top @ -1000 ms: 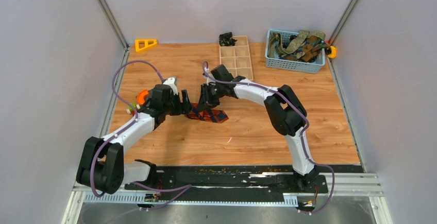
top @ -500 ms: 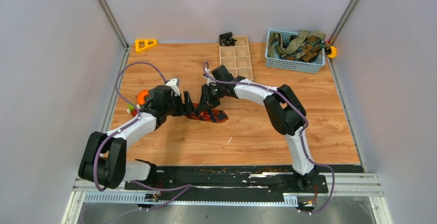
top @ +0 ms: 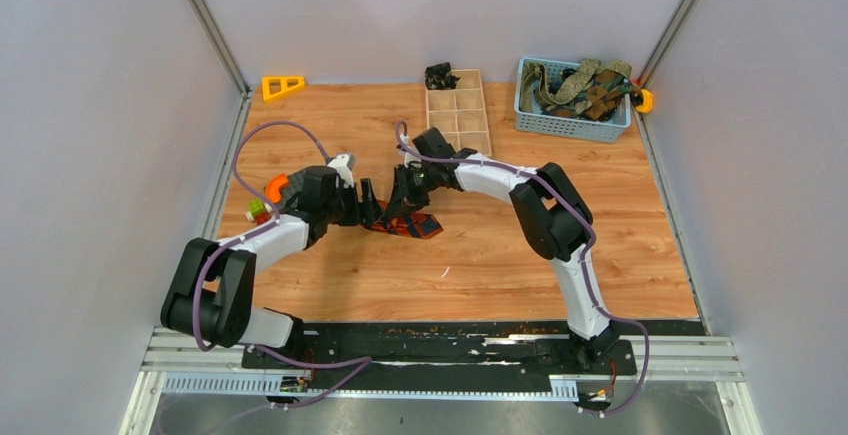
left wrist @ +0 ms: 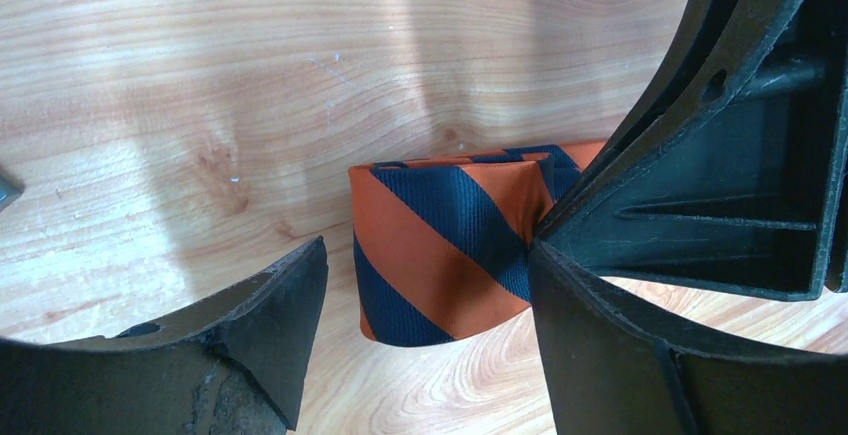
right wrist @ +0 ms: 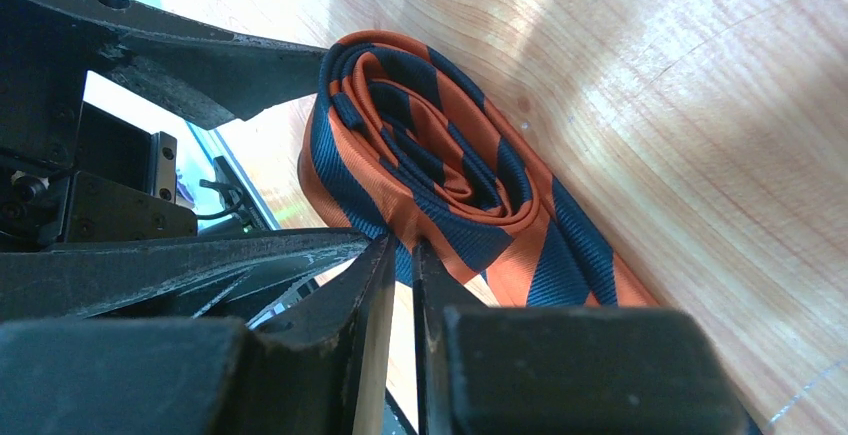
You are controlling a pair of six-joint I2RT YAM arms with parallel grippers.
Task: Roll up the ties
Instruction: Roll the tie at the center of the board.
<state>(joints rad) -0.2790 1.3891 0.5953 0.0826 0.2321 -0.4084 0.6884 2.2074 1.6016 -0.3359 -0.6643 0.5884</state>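
Blue basket (top: 570, 127), 1 o'clock: olive, brown ties (top: 585, 83). Left arm (top: 270, 240), right arm (top: 500, 180) converge centre; left fingers (left wrist: 270, 305) wide, straddling rolled striped tie (left wrist: 440, 255); right fingers (right wrist: 340, 295) near-closed, nipping its edge.

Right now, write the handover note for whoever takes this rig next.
Left hand: open, fingers either side of the rolled striped tie.
Right hand: closed, pinching the roll's outer layer.
That tie: mid-table, mostly coiled, short tail flat on the table.
Other ties: heaped in the blue basket, far right corner.
To do: finish this roll, then the basket ties.
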